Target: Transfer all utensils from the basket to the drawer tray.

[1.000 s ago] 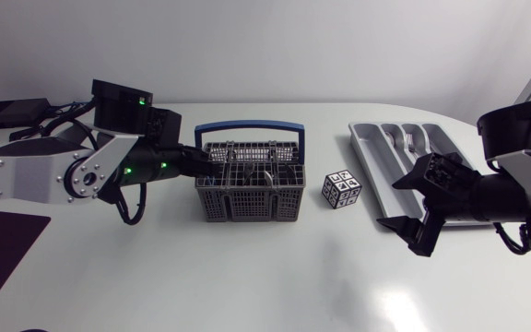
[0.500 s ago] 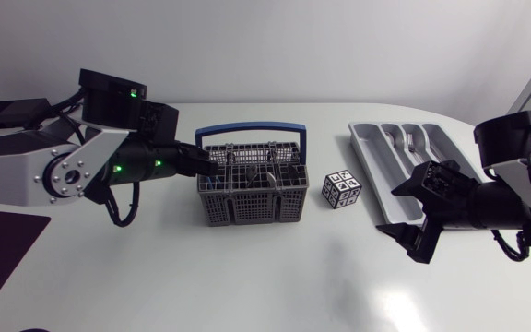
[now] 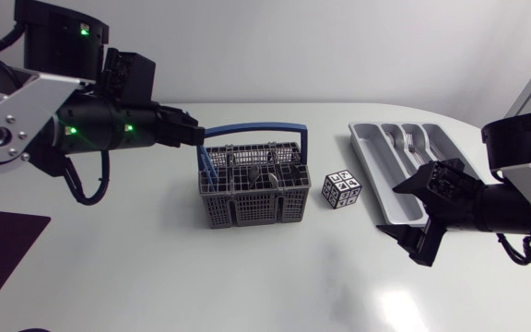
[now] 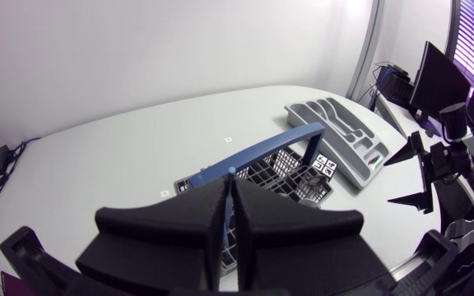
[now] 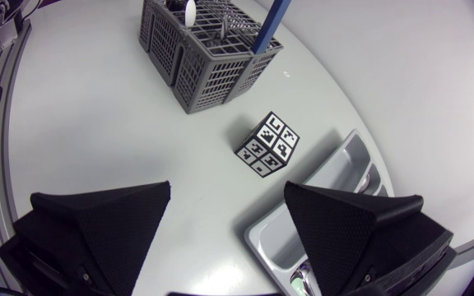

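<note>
left gripper [image 4: 229, 179]: fingers pinched shut on a thin blue utensil from the basket [image 3: 252, 198], which stands on the table. right gripper [image 5: 227, 189]: spread wide, empty; drawer tray [image 5: 348, 160] just beside it, utensils [image 5: 190, 12] in the basket ahead.

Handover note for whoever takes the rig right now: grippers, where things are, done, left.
Left gripper: shut on a thin blue utensil from the basket.
Right gripper: open, empty, above the table by the near end of the tray, with the marker cube ahead of it.
Basket: mid-table, with utensils inside.
Tray: to the right, with a few cutlery pieces in its far compartments.
Done: some pieces are in the tray.
Left: move the basket's utensils to the tray.
</note>
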Robot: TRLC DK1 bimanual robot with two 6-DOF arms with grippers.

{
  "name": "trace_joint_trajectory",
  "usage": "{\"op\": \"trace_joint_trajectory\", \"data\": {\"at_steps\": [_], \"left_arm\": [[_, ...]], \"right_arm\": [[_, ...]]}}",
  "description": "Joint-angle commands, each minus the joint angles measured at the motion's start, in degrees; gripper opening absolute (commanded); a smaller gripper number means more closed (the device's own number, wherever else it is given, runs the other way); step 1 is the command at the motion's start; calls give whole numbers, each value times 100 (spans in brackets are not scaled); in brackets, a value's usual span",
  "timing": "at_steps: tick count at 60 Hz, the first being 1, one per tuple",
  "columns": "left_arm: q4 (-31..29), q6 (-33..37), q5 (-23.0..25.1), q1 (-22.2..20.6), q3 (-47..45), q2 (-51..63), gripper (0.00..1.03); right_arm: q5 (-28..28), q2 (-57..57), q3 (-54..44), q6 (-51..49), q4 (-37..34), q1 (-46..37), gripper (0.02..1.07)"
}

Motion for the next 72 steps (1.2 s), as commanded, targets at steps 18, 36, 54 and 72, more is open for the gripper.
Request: {"op": "trace_joint_trajectory", "data": {"at_steps": [18, 36, 54, 72], "left_arm": [[-675, 15, -20, -113, 884, -632, 4], [-1229, -495, 420, -386, 1078, -799, 4], [-1238, -1048, 2011, -316, 753, -157, 4], [-1009, -1251, 2784, -298, 647, 230, 4]], "right_arm": [[-35, -352, 92, 351, -209, 223, 102], [-123, -712, 672, 1072, -551, 908, 101], [-572, -228, 1437, 2338, -657, 2042, 98], [-1301, 905, 1964, 2918, -604, 2613, 96]]}}
